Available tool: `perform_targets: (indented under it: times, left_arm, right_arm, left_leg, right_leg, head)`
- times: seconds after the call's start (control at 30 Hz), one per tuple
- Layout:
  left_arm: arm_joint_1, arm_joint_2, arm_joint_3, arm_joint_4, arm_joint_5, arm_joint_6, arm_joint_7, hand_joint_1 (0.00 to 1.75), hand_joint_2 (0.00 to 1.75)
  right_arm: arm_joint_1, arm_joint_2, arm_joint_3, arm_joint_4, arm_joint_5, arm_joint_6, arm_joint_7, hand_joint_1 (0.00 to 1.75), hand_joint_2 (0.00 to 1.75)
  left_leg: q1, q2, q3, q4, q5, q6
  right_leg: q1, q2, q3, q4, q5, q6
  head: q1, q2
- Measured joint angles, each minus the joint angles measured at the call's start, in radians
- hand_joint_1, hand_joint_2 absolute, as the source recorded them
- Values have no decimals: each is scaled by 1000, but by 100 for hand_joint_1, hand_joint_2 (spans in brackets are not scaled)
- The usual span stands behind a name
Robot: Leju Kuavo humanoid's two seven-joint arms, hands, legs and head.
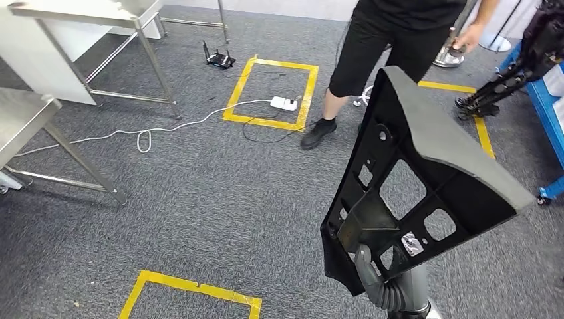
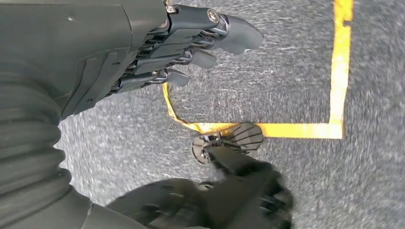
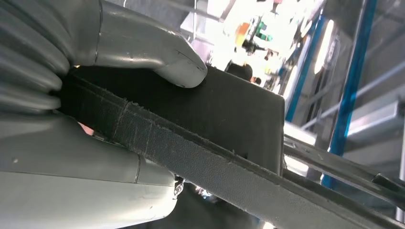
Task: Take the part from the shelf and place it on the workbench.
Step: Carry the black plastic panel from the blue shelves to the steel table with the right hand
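Note:
The part (image 1: pixel 425 153) is a large black panel with several cut-outs and a grey padded edge. It is held upright in front of me at the lower right of the head view. My right hand (image 1: pixel 374 269) grips its lower end from below. In the right wrist view the thick grey thumb (image 3: pixel 157 52) presses on the part's (image 3: pixel 229 109) flat face and the hand (image 3: pixel 71 167) clamps its edge. My left hand (image 2: pixel 143 52) hangs over the grey carpet with its fingers stretched out and apart, holding nothing.
A steel workbench (image 1: pixel 20 116) stands at the left, with a second steel table (image 1: pixel 86 13) behind it. A person in black (image 1: pixel 386 40) stands ahead by a yellow taped square (image 1: pixel 273 90). A white cable and power strip (image 1: pixel 284 103) lie on the carpet. A blue rack (image 1: pixel 549 100) is at the right.

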Motion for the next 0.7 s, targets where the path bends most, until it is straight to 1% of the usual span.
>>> perform_targets:
  times: [0.03, 0.07, 0.1, 0.13, 0.17, 0.2, 0.23, 0.27, 0.3, 0.33, 0.37, 0.4, 0.43, 0.47, 0.5, 0.53, 0.57, 0.6, 0.63, 0.67, 0.7]
  left_arm:
    - [-3, -4, 2, 0, 0, 2, 2, 0, 175]
    - [-4, -8, 4, 0, -1, 6, 3, 0, 175]
    - [-4, -13, 4, 0, -3, 10, 4, 0, 175]
    - [-3, -19, 4, 0, -5, 15, 6, 0, 175]
    - [-3, -24, 4, -1, -7, 19, 8, 0, 175]
    - [-4, -30, 4, -1, -12, 24, 12, 0, 175]
    - [-7, -35, 4, -1, -19, 31, 20, 0, 175]
    - [-9, -40, 4, -1, -29, 40, 34, 0, 175]
    - [-9, -45, 2, -1, -41, 50, 51, 0, 175]
    - [-8, -49, -1, -1, -53, 57, 70, 0, 175]
    - [-7, -51, -5, -1, -63, 60, 88, 0, 175]
    - [-5, -54, -9, -2, -72, 59, 103, 0, 175]
    - [-5, -55, -12, -2, -79, 58, 113, 0, 175]
    - [-6, -56, -14, -2, -83, 58, 119, 0, 175]
    - [-8, -58, -15, -2, -86, 61, 122, 0, 175]
    - [-10, -59, -15, -2, -86, 67, 124, 0, 175]
    - [-10, -60, -16, -2, -85, 74, 125, 0, 175]
    - [-10, -60, -16, -2, -83, 82, 126, 0, 175]
    - [-9, -61, -16, -2, -80, 89, 125, 0, 175]
    - [-8, -61, -15, -2, -76, 98, 123, 0, 175]
    - [-9, -62, -15, -2, -73, 107, 119, 0, 175]
  right_arm:
    - [0, 0, 0, -1, 6, 0, 2, 175, 175]
    - [1, 0, 0, -2, 11, 0, 4, 175, 175]
    - [1, -1, 1, -5, 15, 0, 9, 175, 175]
    - [2, -1, 1, -8, 18, 0, 14, 175, 175]
    - [4, -1, 1, -12, 21, -2, 20, 175, 175]
    - [8, -1, 1, -15, 24, -5, 27, 175, 175]
    - [15, -2, 2, -18, 30, -12, 35, 175, 175]
    - [24, -4, 2, -21, 38, -20, 45, 175, 175]
    - [32, -7, 4, -23, 45, -29, 54, 175, 175]
    - [39, -13, 7, -26, 52, -39, 62, 175, 175]
    - [42, -20, 11, -29, 56, -47, 67, 175, 175]
    - [41, -26, 14, -31, 57, -52, 69, 175, 175]
    - [37, -33, 17, -33, 56, -55, 71, 175, 175]
    - [32, -38, 20, -35, 53, -56, 71, 175, 175]
    - [25, -41, 22, -35, 51, -55, 71, 175, 175]
    - [19, -44, 23, -35, 49, -54, 70, 175, 175]
    - [13, -46, 24, -35, 49, -51, 69, 175, 175]
    - [8, -48, 24, -35, 50, -49, 69, 175, 175]
    - [3, -49, 24, -36, 52, -47, 69, 175, 175]
    - [0, -50, 24, -38, 54, -46, 68, 175, 175]
    - [-1, -50, 24, -41, 57, -45, 68, 175, 175]
  left_leg:
    - [-5, 4, 4, -13, -2, 6]
    - [-7, -11, 0, -14, 0, 12]
    - [-6, -25, -1, -17, 3, 18]
    - [-3, -39, -2, -21, 6, 25]
    - [0, -51, -2, -24, 10, 31]
    - [4, -65, -1, -27, 14, 36]
    - [5, -79, -4, -27, 16, 40]
    - [6, -94, -6, -27, 17, 43]
    - [6, -110, -9, -27, 19, 44]
    - [6, -127, -10, -26, 20, 45]
    - [7, -142, -10, -26, 21, 44]
    - [8, -157, -10, -26, 22, 42]
    - [9, -171, -11, -26, 24, 39]
    - [7, -185, -13, -23, 25, 35]
    - [5, -197, -15, -23, 27, 29]
    - [4, -208, -17, -24, 30, 23]
    - [3, -219, -20, -26, 33, 16]
    - [5, -226, -23, -28, 37, 10]
    - [5, -212, -27, -24, 35, 5]
    - [4, -183, -35, -7, 23, 0]
    - [3, -147, -51, 29, 1, -3]
  right_leg:
    - [4, -11, 2, -1, -2, 5]
    - [5, -23, 4, -2, -3, 9]
    - [5, -31, 3, -2, -6, 14]
    - [3, -19, 0, 5, -11, 19]
    - [2, 7, -9, 26, -25, 22]
    - [0, 43, -29, 68, -46, 22]
    - [-3, 80, -57, 130, -74, 19]
    - [-4, 101, -92, 197, -101, 16]
    - [-5, 111, -122, 253, -118, 16]
    - [-6, 115, -138, 278, -122, 20]
    - [-7, 118, -135, 264, -108, 27]
    - [-9, 125, -114, 214, -82, 37]
    - [-12, 144, -82, 145, -53, 45]
    - [-14, 168, -53, 79, -28, 47]
    - [-16, 186, -32, 32, -11, 45]
    - [-16, 197, -20, 7, -3, 39]
    - [-13, 192, -16, 1, 0, 29]
    - [-15, 179, -14, 0, 3, 21]
    - [-16, 167, -11, -1, 6, 14]
    - [-18, 153, -9, -3, 9, 6]
    - [-21, 139, -7, -5, 10, 0]
  head:
    - [2, 0]
    - [2, 0]
    - [3, 0]
    - [4, 0]
    - [5, 0]
    - [8, 0]
    - [11, 0]
    - [13, 0]
    - [14, 0]
    - [14, 0]
    - [14, 0]
    - [14, 0]
    - [14, 0]
    - [14, 0]
    - [13, 0]
    - [13, 0]
    - [12, 0]
    - [12, 0]
    - [12, 0]
    - [9, 0]
    - [5, 0]
